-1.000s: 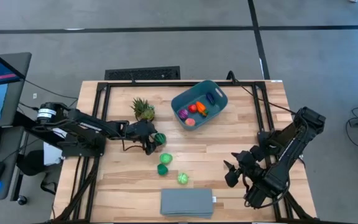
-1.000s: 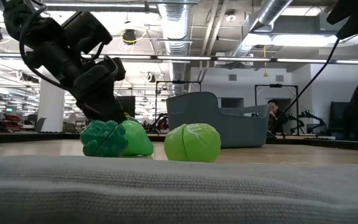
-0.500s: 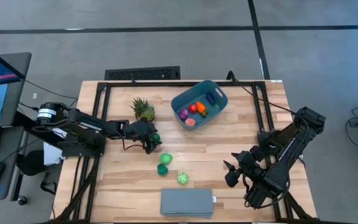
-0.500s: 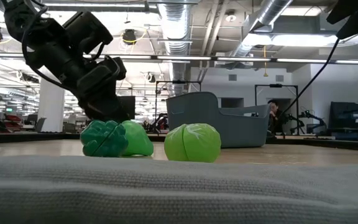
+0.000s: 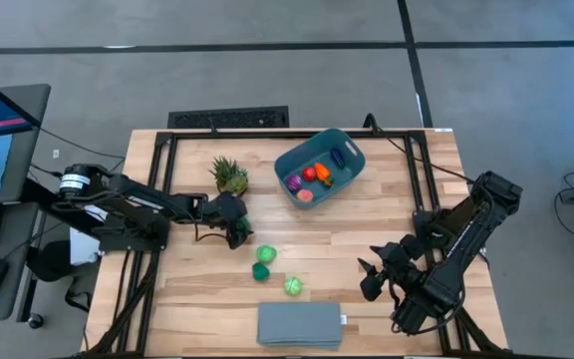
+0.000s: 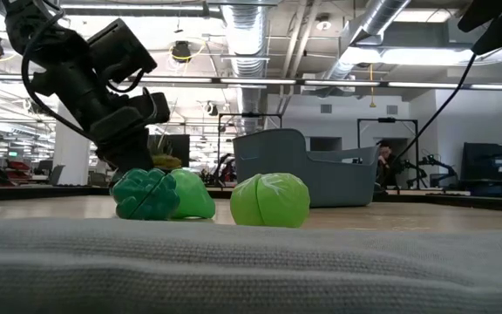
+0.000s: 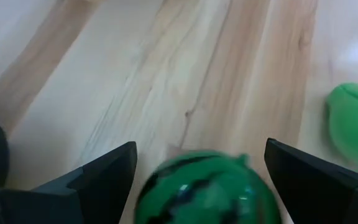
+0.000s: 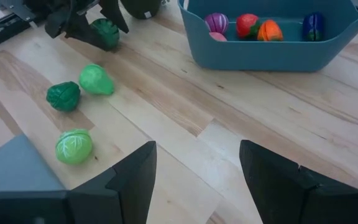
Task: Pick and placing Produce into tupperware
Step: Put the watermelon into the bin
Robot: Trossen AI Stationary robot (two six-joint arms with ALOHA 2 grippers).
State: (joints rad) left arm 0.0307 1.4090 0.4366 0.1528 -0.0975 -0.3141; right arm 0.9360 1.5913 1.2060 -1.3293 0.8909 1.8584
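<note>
My left gripper [image 5: 237, 231] is low over the table's left middle, open around a dark green striped toy ball [image 7: 204, 190], which also shows in the right wrist view [image 8: 106, 32]. Three green toys lie on the wood: a pear shape [image 5: 265, 254], a dark knobbly one [image 5: 260, 271] and a light cabbage [image 5: 293, 286]. The teal bin [image 5: 289, 158] stands at the far middle and holds several toys, among them purple, red, orange and pink ones. My right gripper [image 5: 372, 274] waits open and empty at the near right. My left gripper has the striped ball between its two fingers, one finger [image 7: 107, 177] on each side of the ball's widest part [image 7: 151, 193]. The fingers come slanting down from the table's left. The ball sits at table height; whether it rests on the wood I cannot tell.
A spiky potted plant [image 5: 229, 175] stands just beyond my left gripper. A flat grey-blue slab [image 5: 299, 324] lies at the near edge. Bare wood lies between the green toys and the bin. People and desks show in the room behind.
My left gripper has come down a little, still open.
</note>
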